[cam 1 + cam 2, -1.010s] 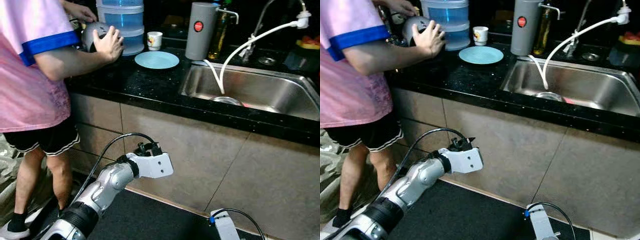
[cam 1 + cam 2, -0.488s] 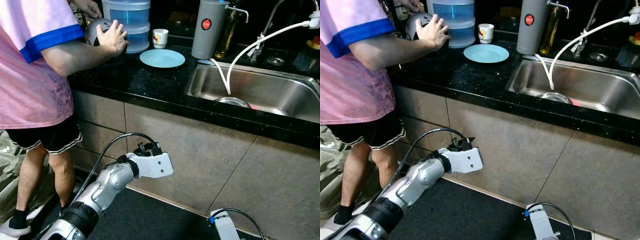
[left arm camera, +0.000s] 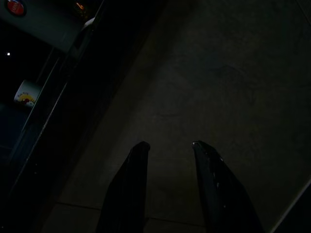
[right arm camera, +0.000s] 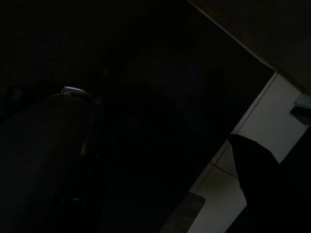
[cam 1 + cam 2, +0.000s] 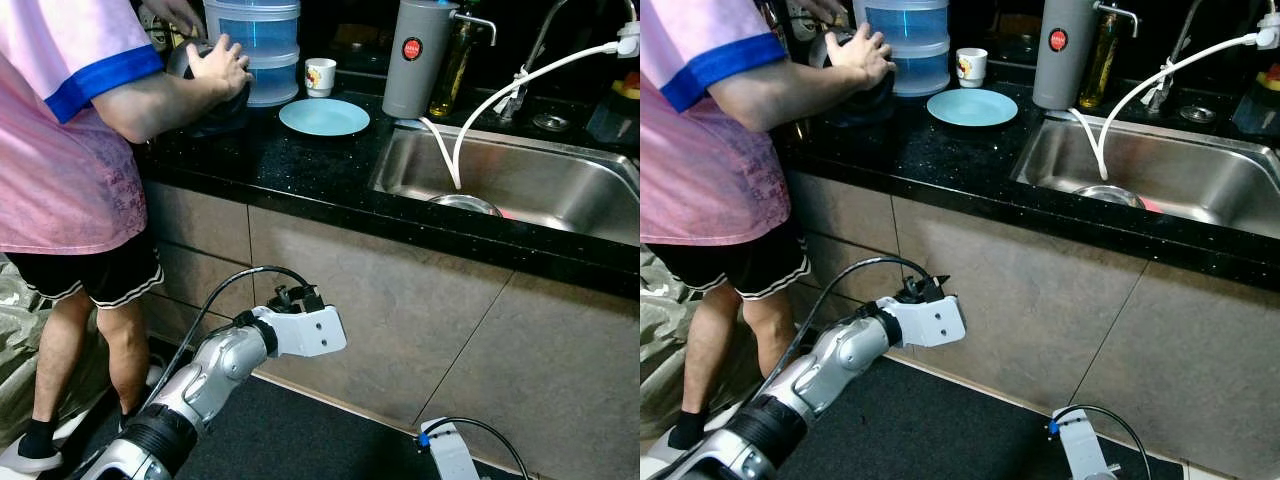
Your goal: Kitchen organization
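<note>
Up on counter point(image 5: 300, 165), plate point(image 5: 324, 117) lying above and ahead of left gripper point(image 3: 170, 145), fingers spread, empty, nearer than low right gripper point(image 4: 252, 160), spread unclear

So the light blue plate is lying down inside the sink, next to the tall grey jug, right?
Not quite. The light blue plate lies on the black counter, left of the sink, near the tall grey jug. The left eye view shows it.

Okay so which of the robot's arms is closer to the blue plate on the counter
Left. The left gripper is raised before the cabinet front, below the counter and the blue plate. The right arm hangs much lower, near the floor, under the sink.
</note>
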### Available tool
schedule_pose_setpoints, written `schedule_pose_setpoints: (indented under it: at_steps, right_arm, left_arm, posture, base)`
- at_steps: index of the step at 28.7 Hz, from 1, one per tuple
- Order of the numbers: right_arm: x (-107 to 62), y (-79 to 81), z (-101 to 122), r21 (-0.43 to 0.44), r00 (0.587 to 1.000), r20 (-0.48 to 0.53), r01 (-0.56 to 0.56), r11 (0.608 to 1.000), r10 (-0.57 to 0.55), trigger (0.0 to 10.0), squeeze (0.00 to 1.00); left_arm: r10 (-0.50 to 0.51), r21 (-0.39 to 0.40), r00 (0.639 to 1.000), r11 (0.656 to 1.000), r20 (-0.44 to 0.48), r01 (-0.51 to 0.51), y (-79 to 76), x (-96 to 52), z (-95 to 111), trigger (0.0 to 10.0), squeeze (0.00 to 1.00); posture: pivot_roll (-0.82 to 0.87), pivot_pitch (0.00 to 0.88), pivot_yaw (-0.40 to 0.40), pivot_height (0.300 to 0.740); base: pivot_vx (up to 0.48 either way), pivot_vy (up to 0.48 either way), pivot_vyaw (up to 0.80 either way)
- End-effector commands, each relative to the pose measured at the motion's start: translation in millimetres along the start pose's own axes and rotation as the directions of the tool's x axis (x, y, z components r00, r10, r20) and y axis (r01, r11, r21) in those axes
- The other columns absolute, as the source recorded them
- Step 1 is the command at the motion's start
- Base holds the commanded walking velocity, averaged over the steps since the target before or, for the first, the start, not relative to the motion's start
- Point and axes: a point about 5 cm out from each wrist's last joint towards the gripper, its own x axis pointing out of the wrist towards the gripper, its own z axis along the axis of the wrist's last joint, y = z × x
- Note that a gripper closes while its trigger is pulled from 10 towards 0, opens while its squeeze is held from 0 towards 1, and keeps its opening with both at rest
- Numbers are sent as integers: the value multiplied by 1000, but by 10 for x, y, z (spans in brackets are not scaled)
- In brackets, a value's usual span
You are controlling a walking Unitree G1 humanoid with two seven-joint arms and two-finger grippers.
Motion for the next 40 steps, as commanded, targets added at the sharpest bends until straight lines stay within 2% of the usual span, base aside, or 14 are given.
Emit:
schedule_pose_setpoints:
  at_steps: [1, 19, 35, 40]
  right_arm:
    - [-4, -12, -37, 1, 1000, -9, 1, 1000, -1, 10000, 0]
    - [-11, -57, -64, -1, 1000, -12, 9, 1000, -9, 10000, 0]
    - [-9, -46, -54, 10, 1000, -10, 7, 1000, -7, 10000, 0]
    - [-10, -41, -69, 8, 1000, -28, -5, 1000, 5, 10000, 0]
  left_arm:
    - [-8, -5, 1000, 1000, -2, 8, -42, -11, 10, 10000, 0]
    - [-5, -4, 1000, 1000, 11, 5, -43, -9, 79, 10000, 0]
    - [-6, -5, 1000, 1000, 1, 6, -38, 0, 59, 10000, 0]
    - [-6, -4, 1000, 1000, -1, 6, -43, -3, 55, 10000, 0]
  posture:
    - [114, 0, -19, 740]
    - [98, 14, -27, 740]
    - [94, 9, -19, 740]
    - [104, 7, -24, 740]
  base:
    - [0, 0, 0]
    - [0, 0, 0]
    - [0, 0, 0]
    - [0, 0, -754]
